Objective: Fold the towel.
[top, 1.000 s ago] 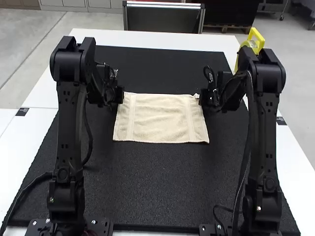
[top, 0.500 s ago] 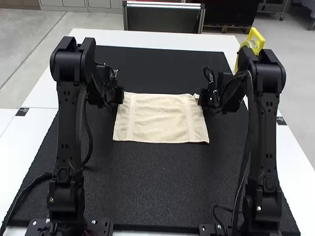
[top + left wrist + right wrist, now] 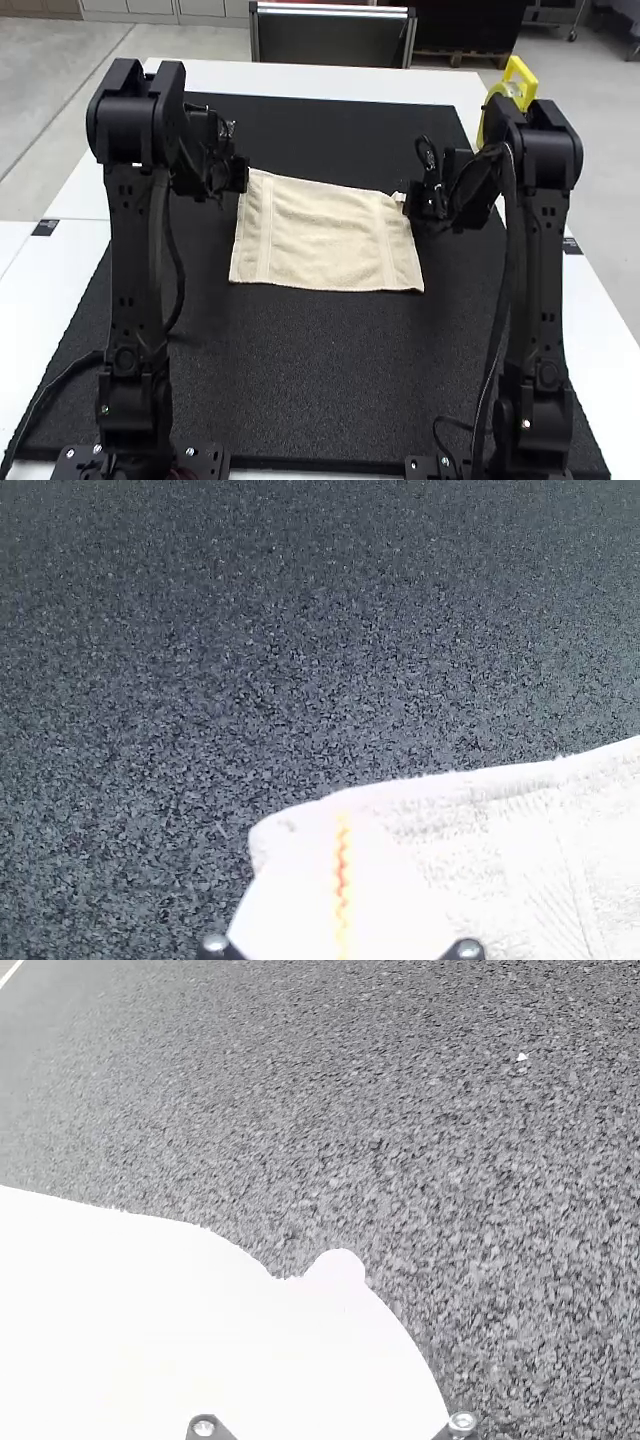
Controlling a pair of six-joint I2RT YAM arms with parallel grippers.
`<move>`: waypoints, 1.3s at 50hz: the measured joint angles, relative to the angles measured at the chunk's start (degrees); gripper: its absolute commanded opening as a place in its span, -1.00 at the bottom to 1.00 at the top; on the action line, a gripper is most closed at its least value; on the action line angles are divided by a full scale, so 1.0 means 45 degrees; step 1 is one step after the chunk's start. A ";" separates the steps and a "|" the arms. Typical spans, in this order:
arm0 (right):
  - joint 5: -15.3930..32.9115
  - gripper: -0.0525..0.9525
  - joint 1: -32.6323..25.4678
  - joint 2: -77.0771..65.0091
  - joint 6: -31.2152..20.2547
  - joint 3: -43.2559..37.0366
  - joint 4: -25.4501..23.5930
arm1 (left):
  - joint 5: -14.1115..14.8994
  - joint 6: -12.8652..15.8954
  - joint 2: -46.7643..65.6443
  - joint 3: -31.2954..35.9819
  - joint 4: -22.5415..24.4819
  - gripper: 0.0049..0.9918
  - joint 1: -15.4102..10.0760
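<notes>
In the high view, the cream towel [image 3: 328,238] lies spread on the black mat, its far left corner raised slightly. At that corner is my left gripper [image 3: 241,178], shut on the cloth. Opposite it, my right gripper [image 3: 411,202] is shut on the far right corner, where a small tag pokes out. In the left wrist view, the pale towel [image 3: 520,865] runs in between the fingers of my left gripper [image 3: 341,947]. White, glaring towel [image 3: 150,1330] also spans my right gripper [image 3: 333,1425] in the right wrist view.
Under the towel, the black mat [image 3: 320,370] extends far toward the arm bases. White tabletop [image 3: 300,78] borders it. A yellow object [image 3: 516,88] stands behind the right arm's elbow. Cables hang beside both arms.
My left gripper has risen, drawing the towel's far left corner up with it. My right gripper has barely moved.
</notes>
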 measured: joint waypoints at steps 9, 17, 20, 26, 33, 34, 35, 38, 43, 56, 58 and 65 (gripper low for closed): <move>-0.0151 -0.94 -0.0010 -0.0432 0.0097 -0.0199 -0.0029 | 0.0000 0.0063 -0.0078 -0.0597 0.0010 -0.95 0.0024; -0.0355 -0.94 -0.0087 -0.1025 0.0170 -0.0398 -0.0029 | 0.0005 0.0112 -0.0209 -0.1073 0.0044 -0.96 0.0087; -0.0403 -0.94 -0.0097 -0.1200 0.0189 -0.0476 -0.0029 | 0.0005 0.0141 -0.0423 -0.1219 0.0044 -0.95 0.0083; -0.0500 -0.94 -0.0107 -0.1418 0.0214 -0.0617 -0.0024 | 0.0010 0.0151 -0.0967 -0.1443 0.0087 -0.95 0.0083; -0.0573 -0.94 -0.0131 -0.1501 0.0243 -0.0889 -0.0024 | 0.0044 0.0155 -0.1501 -0.1715 0.0102 -0.95 0.0087; -0.0573 -0.94 -0.0131 -0.1501 0.0243 -0.0937 -0.0024 | 0.0044 0.0155 -0.1574 -0.1758 0.0102 -0.96 0.0087; -0.0578 -0.94 -0.0131 -0.1511 0.0243 -0.0976 -0.0029 | 0.0044 0.0155 -0.1622 -0.1797 0.0097 -0.95 0.0083; -0.0617 -0.94 -0.0136 -0.1545 0.0248 -0.1127 -0.0029 | 0.0049 0.0155 -0.1787 -0.1923 0.0102 -0.95 0.0087; -0.0699 -0.94 -0.0165 -0.1710 0.0248 -0.1379 -0.0029 | 0.0063 0.0160 -0.2011 -0.2186 0.0102 -0.95 0.0083; -0.1044 -0.94 -0.0466 -0.2676 0.0248 -0.2025 0.0000 | 0.0151 0.0340 -0.2764 -0.3118 0.0102 -0.95 0.0083; -0.1098 -0.94 -0.0520 -0.2807 0.0248 -0.2132 0.0015 | 0.0180 0.0350 -0.2929 -0.3293 0.0121 -0.95 0.0083; -0.1229 -0.94 -0.0607 -0.3065 0.0248 -0.2438 0.0015 | 0.0253 0.0398 -0.3390 -0.3823 0.0160 -0.95 0.0083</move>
